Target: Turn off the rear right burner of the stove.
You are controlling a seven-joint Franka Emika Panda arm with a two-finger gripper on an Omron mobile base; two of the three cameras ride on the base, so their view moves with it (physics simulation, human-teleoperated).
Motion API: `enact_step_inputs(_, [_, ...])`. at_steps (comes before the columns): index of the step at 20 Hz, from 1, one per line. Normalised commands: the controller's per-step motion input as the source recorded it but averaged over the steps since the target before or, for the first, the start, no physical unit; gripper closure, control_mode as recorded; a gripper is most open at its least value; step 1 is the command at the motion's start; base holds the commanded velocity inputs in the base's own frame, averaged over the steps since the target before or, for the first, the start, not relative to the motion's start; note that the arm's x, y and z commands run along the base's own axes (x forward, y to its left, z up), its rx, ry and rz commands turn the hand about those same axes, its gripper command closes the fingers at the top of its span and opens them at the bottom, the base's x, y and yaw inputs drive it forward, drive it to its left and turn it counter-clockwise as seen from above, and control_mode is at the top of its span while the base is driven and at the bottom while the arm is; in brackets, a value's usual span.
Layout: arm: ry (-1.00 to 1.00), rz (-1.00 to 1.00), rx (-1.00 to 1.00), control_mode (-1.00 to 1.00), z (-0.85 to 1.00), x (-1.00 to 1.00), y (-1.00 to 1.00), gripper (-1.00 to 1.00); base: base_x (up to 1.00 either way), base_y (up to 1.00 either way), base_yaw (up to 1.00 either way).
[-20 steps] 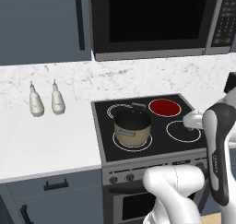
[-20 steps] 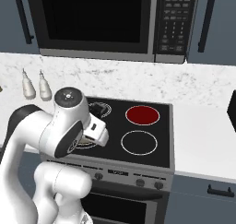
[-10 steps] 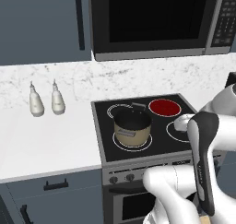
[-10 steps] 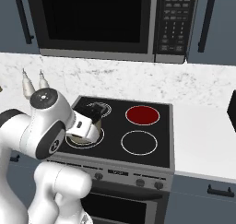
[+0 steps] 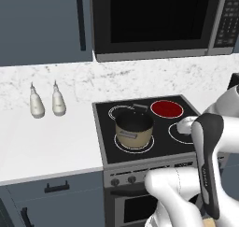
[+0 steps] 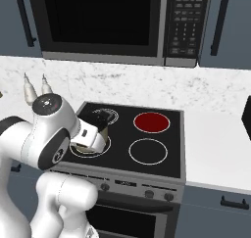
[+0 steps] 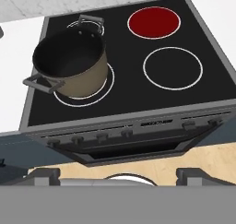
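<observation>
Hand view: glossy black glass stove (image 7: 124, 94), four thin white rings, rear right burner (image 7: 154, 21) a glowing red disc at the far right. Round tan pot (image 7: 70, 64), dark inside, on front left ring. Small dark knobs (image 7: 100, 136) along grey steel panel. Jaws wide apart, holding nothing.

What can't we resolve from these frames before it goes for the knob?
- Knobs: hand view, too small to tell which one drives the red burner.
- Front right zone: left base view, partly behind the arm.
- Pot: right base view, mostly behind the arm.
- Gripper: hand view, little more than the tips in view.
</observation>
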Motion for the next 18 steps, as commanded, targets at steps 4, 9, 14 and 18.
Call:
enact_step_inputs(4, [0.0, 0.0, 0.0, 1.0, 0.0, 0.0, 0.0, -1.0, -0.13, 0.32, 0.0])
enact_step_inputs(9, [0.0, 0.0, 0.0, 1.0, 0.0, 0.0, 0.0, -1.0, -0.01, 0.39, 0.01])
enact_step_inputs(14, [0.0, 0.0, 0.0, 1.0, 0.0, 0.0, 0.0, -1.0, 0.0, 0.03, 0.0])
enact_step_inputs(18, [0.0, 0.0, 0.0, 1.0, 0.0, 0.0, 0.0, -1.0, 0.0, 0.02, 0.0])
